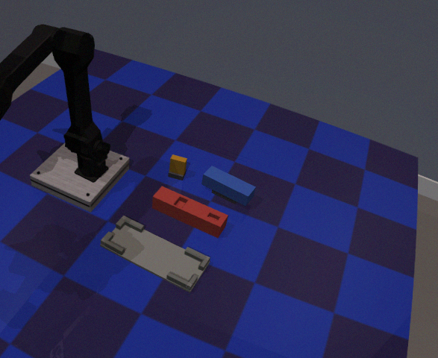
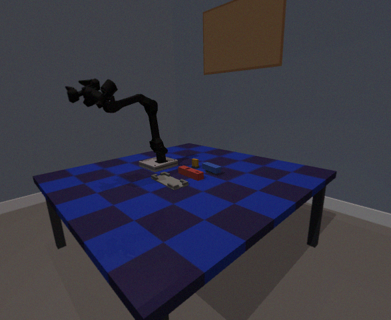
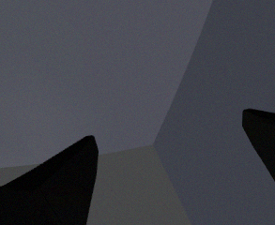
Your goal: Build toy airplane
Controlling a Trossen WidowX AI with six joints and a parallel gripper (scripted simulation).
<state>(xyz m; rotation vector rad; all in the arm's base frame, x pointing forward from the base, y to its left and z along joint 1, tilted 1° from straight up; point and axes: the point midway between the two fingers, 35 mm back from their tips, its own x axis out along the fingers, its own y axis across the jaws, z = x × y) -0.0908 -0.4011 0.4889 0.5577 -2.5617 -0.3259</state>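
The red fuselage [image 1: 188, 212] [image 2: 190, 173] lies on the table beside the jig, its two sockets facing up. The grey jig cradle [image 1: 153, 252] [image 2: 169, 181] is empty, with raised corner pieces. The blue wing [image 1: 228, 186] [image 2: 212, 167] rests on a small dark support behind the fuselage. The yellow tail fin [image 1: 177, 165] [image 2: 195, 163] stands upright on a small dark base, nearer the arm's base. My gripper [image 2: 72, 85] [image 3: 173, 131] is open and empty, high up and far from the parts; it is outside the top view.
The arm's pale base plate [image 1: 57, 173] [image 2: 147, 163] sits behind the jig, near the tail fin. The arm rises from it and reaches away from the parts. The checkered table [image 1: 311, 265] [image 2: 202, 237] carries everything. A brown board [image 2: 243, 37] hangs on the wall.
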